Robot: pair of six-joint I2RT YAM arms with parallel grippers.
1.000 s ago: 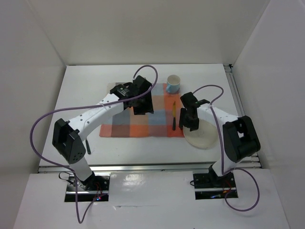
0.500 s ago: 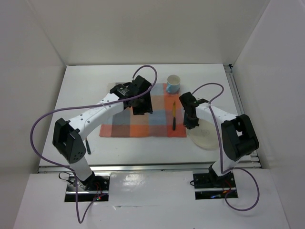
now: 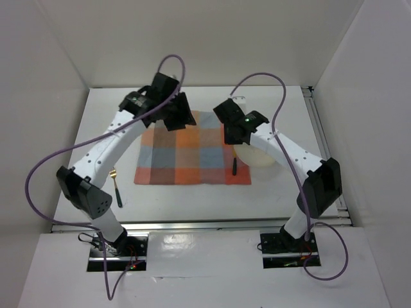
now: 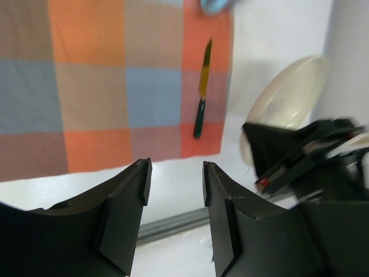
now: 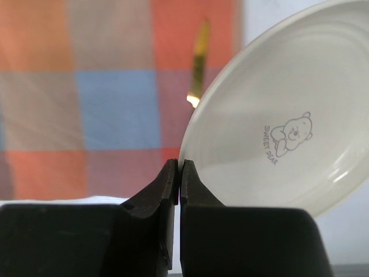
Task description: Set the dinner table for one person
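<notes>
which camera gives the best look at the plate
Right wrist: the plate is close up, rim pinched by the right gripper, bear print clear. Top external shows only part under the arm; left wrist shows it tilted, partly hidden.

My overhead camera looks down from behind my bases across the whole table point(image 3: 192, 202). My left wrist camera views the mat point(image 4: 86, 86) from high up, and my right one sits close against the plate point(image 5: 277, 115). All three share mat, plate and knife point(image 4: 202, 92).

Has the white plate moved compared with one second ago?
Yes. The plate, gripped at its rim by the right claw, is now farther from the arm bases and nearer the knife on the checked mat.
</notes>
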